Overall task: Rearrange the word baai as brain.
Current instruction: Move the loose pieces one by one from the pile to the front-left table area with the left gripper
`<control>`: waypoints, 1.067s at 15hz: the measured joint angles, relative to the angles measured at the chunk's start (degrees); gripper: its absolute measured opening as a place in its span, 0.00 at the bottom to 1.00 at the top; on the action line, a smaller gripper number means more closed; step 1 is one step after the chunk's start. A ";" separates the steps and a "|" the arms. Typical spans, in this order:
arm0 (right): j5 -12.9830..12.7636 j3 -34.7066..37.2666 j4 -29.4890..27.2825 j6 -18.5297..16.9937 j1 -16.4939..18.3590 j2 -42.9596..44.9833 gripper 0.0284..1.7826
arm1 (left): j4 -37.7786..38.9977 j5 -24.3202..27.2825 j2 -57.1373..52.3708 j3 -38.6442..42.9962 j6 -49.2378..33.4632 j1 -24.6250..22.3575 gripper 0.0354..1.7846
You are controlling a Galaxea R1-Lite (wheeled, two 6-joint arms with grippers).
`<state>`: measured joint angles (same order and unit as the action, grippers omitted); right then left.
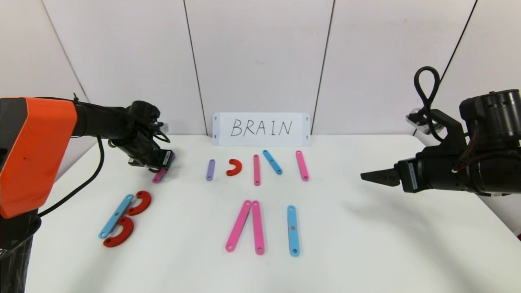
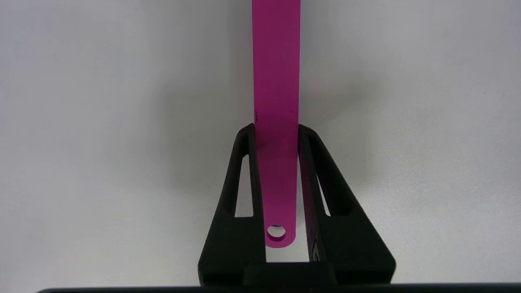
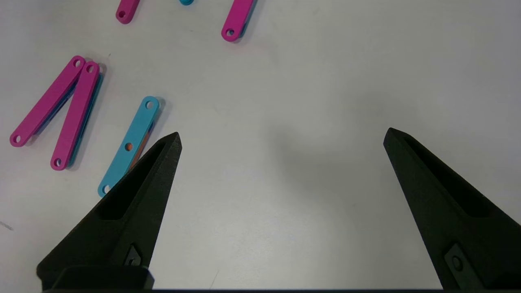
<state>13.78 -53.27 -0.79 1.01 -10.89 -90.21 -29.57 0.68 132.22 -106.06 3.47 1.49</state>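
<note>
The left hand (image 2: 276, 127) is clamped on a pink strip (image 2: 276, 81) at the worktop's (image 1: 346, 244) far left; the right hand (image 3: 281, 136) hovers wide open, empty.

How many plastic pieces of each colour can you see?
pink flat plastic strips: 5
blue flat plastic strips: 3
purple flat plastic strip: 1
red C-shaped plastic curves: 3
Total: 12

Readable text: "BRAIN", handwritten in black capitals | On: white card (image 1: 261, 129) standing against the wall behind the table | Other text: none legible
</note>
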 joint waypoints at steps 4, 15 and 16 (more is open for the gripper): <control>0.02 0.02 0.02 0.02 0.00 0.00 0.98 | -0.52 0.00 -0.33 0.33 -0.21 0.09 0.15; 0.02 0.22 0.00 0.02 -0.22 -0.13 0.98 | -4.22 -1.41 -14.64 14.71 -13.60 6.58 0.15; 0.02 0.22 0.02 0.02 -0.22 -0.13 0.98 | -4.27 -2.52 -16.20 17.20 -15.02 7.57 0.15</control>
<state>13.80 -53.05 -0.77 1.04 -11.11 -90.34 -33.84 -1.84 116.02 -88.86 -11.54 9.06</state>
